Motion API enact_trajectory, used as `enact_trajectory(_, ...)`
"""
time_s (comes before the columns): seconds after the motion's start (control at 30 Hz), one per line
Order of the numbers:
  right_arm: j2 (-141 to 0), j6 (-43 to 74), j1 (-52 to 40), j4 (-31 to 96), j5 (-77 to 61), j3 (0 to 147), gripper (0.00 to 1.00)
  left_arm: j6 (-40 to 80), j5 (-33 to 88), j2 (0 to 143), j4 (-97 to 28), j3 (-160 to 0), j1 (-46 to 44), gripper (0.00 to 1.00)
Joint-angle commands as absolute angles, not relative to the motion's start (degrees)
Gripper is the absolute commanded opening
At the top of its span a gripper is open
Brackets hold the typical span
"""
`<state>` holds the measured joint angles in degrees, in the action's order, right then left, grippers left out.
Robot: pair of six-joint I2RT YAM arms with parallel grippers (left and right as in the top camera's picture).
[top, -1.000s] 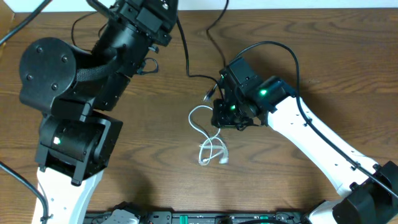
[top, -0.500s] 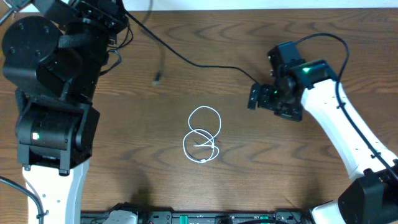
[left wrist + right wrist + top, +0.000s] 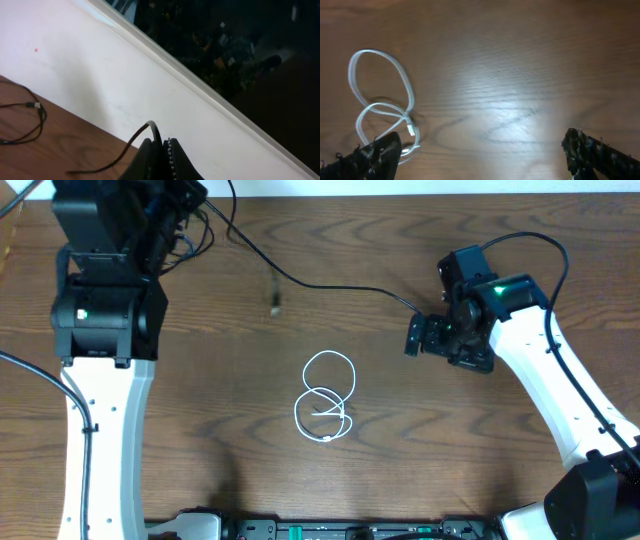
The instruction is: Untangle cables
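Soft, even light overhead — pale glare on the desk [image 3: 510, 107] in the right wrist view (left wrist's half dark).

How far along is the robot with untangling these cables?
Partway, it seems. Done: the white cable lies alone on the table, clear of the black ones. In hand: the left hand is shut on a black cable; the right hand is open and empty. Left: the white cable's own loops, and laying the black one down.

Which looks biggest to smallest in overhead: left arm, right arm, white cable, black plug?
1-2. left arm, right arm: similar, camera nearness makes it unsure
3. white cable
4. black plug
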<state>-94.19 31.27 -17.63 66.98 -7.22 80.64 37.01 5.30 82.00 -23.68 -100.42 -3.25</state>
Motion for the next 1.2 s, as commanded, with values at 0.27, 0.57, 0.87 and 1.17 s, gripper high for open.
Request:
enact_trajectory(0.27, -94.41, -8.88, -17.41, 64.05, -53.25, 80.53, 0.99, 35.42, 10.13, 81.21, -23.81, -101.16, -2.26, 0.07)
enact_trajectory(0.57, -94.41, 12.64, -16.93, 65.17, -24.10, 80.53, 0.99, 35.38, 15.40, 81.19, -23.75, -101.16, -2.26, 0.07)
enact_trajectory(0.87, -94.41, 12.64, -16.93, 65.43, -24.10, 80.53, 0.99, 36.27, 17.32, 81.32, -25.56, -101.14, 0.40, 0.07)
enact_trajectory(1.17, -94.41, 12.64, -16.97, 65.60, -24.12, 80.51, 0.99, 35.57, 17.37, 85.06, -32.91, -101.14, 9.89, 0.07)
